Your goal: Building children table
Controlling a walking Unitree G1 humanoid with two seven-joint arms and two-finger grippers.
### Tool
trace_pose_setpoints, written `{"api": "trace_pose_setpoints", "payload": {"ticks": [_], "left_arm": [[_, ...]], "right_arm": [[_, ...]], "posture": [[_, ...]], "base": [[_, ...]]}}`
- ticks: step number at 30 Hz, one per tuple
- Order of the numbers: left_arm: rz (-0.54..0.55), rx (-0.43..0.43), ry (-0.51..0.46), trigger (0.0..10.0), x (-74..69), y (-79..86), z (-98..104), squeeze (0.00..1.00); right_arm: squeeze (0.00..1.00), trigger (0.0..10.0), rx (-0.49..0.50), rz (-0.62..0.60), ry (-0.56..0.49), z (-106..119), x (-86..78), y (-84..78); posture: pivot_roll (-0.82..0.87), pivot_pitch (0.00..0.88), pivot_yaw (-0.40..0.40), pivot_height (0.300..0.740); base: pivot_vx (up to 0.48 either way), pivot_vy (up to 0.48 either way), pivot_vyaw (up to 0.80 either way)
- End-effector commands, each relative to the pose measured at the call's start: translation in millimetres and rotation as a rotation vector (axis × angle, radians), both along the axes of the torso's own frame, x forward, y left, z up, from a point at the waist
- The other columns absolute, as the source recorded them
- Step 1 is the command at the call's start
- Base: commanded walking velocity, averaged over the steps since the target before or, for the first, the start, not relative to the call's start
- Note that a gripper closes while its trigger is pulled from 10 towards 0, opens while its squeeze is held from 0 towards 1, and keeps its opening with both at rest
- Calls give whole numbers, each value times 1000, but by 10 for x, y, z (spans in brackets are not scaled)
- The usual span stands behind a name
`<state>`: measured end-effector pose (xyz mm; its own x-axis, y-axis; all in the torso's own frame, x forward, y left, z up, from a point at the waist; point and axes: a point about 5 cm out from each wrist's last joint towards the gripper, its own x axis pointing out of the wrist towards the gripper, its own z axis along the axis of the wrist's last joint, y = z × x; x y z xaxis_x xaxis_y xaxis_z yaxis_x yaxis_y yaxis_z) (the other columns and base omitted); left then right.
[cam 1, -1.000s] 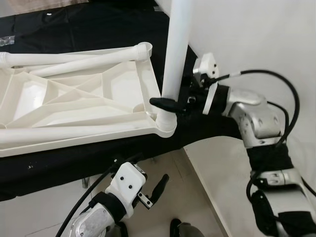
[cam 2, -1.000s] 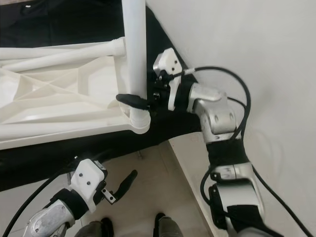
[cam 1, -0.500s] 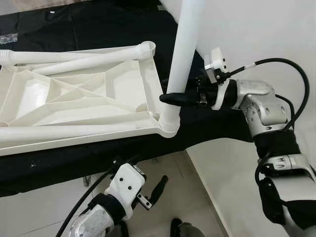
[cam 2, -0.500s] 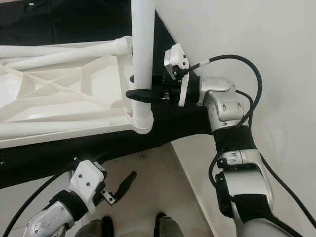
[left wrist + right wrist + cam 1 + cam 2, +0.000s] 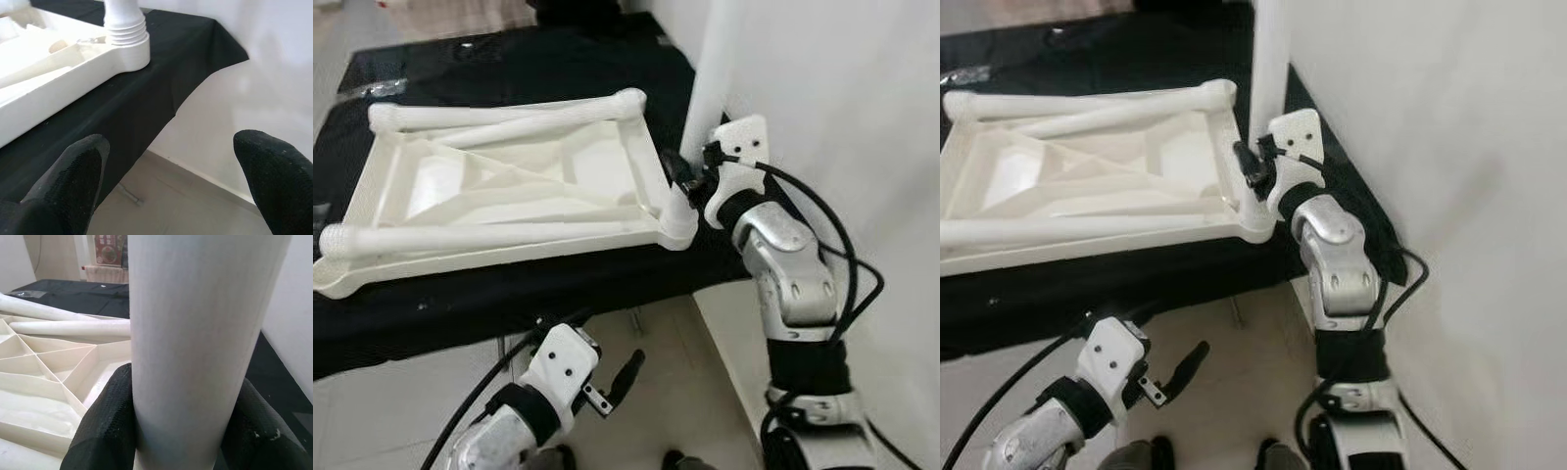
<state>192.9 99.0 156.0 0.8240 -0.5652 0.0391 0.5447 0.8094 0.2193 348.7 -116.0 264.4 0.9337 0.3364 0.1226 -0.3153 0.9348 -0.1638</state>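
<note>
Tabletop: one white plastic tabletop [image 5: 509, 186] lies upside down, ribbed underside up, on the surface [image 5: 509, 294], which is draped in one black cloth [image 5: 558, 59].
Upright leg: one white leg [image 5: 720, 69] stands upright in the near right corner socket [image 5: 677, 217] of the tabletop, close to a white wall [image 5: 862, 117].
Lying legs: three more white legs lie flat along the tabletop: one on the far edge [image 5: 499, 113], one slanting just inside it [image 5: 524, 127], and one along the near edge [image 5: 489, 238].
Right fingers: the two black fingers [image 5: 105, 426] of the right gripper [image 5: 677, 174] are clamped on the upright leg, one on each side, just above the corner socket; in the right wrist view the leg sits squarely between them, touching both.
Left fingers: the two black fingers [image 5: 73, 171] of the left gripper [image 5: 619, 377] are spread apart and hold nothing; they are held out in front of the near edge of the surface, over the tiled floor [image 5: 666, 392].
Beyond the left fingers: in the left wrist view the corner socket with the ridged foot of the upright leg [image 5: 124, 24] lies ahead of the fingertips, well apart from them, with the hanging cloth edge between.
Small item: one clear packet [image 5: 372, 88] lies on the cloth past the far left corner of the tabletop; its contents cannot be made out.
</note>
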Motion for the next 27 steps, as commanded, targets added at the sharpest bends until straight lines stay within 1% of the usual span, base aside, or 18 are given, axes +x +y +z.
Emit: {"api": "trace_pose_setpoints", "payload": {"ticks": [1,2,3,4,5,6,7,8,9,10,13,14,16,18,19,24,25,27], "left_arm": [[-4,4,22,10000,8,4,-53,0],[-4,4,22,10000,8,4,-53,0],[0,4,20,10000,16,5,-52,0],[5,4,15,10000,24,5,-49,0],[5,4,15,10000,24,5,-49,0],[7,5,13,10000,27,2,-47,0],[7,5,12,10000,28,1,-47,0],[7,5,12,10000,28,1,-47,0],[7,5,12,10000,29,0,-47,0],[7,4,12,10000,30,-1,-47,0],[4,0,13,10000,22,-17,-48,0],[4,0,13,10000,22,-17,-48,0],[2,-3,12,10000,12,-27,-43,0],[3,-6,11,10000,3,-33,-40,0],[4,-6,11,10000,-2,-36,-38,0],[5,-8,10,10000,-14,-39,-32,0],[6,-10,11,10000,-35,-37,-23,0],[6,-10,11,10000,-35,-37,-23,0]], "right_arm": [[0,0,-68,-15,148,-314,45,57],[0,0,-68,-15,148,-314,45,57],[0,0,-71,22,148,-296,41,126],[0,7843,-62,64,140,-259,34,193],[0,7843,-62,64,140,-259,34,193],[0,10000,-38,128,109,-197,27,251],[0,10000,-27,176,84,-158,17,286],[0,10000,-27,176,84,-158,17,286],[914,10000,-16,185,70,-132,-10,320],[1000,10000,7,253,53,-86,-51,371],[1000,10000,71,415,-17,94,-143,405],[1000,10000,71,415,-17,94,-143,405],[1000,10000,59,538,-56,202,-145,334],[969,10000,22,602,-72,235,-162,317],[0,10000,-15,660,-84,249,-184,310],[0,10000,-85,768,-99,262,-218,281],[0,10000,-141,836,-103,302,-179,203],[0,10000,-141,836,-103,302,-179,203]], "posture": [[18,263,-33,740],[18,263,-33,740],[19,265,-37,740],[20,264,-39,740],[20,264,-39,740],[20,263,-40,740],[20,261,-41,740],[20,261,-41,740],[20,261,-41,740],[18,258,-42,740],[21,258,-46,740],[21,258,-46,740],[28,262,-49,740],[33,264,-52,740],[35,266,-54,740],[40,274,-55,740],[44,284,-54,740],[44,284,-54,740]], "base": [[0,0,0],[0,0,0],[0,0,0],[0,0,0],[0,0,0],[0,0,0],[0,0,0],[0,0,0],[0,0,0],[0,0,0],[0,0,0],[0,0,0],[0,0,0],[0,0,0],[0,0,0],[0,0,0],[0,0,0],[0,0,0]]}}
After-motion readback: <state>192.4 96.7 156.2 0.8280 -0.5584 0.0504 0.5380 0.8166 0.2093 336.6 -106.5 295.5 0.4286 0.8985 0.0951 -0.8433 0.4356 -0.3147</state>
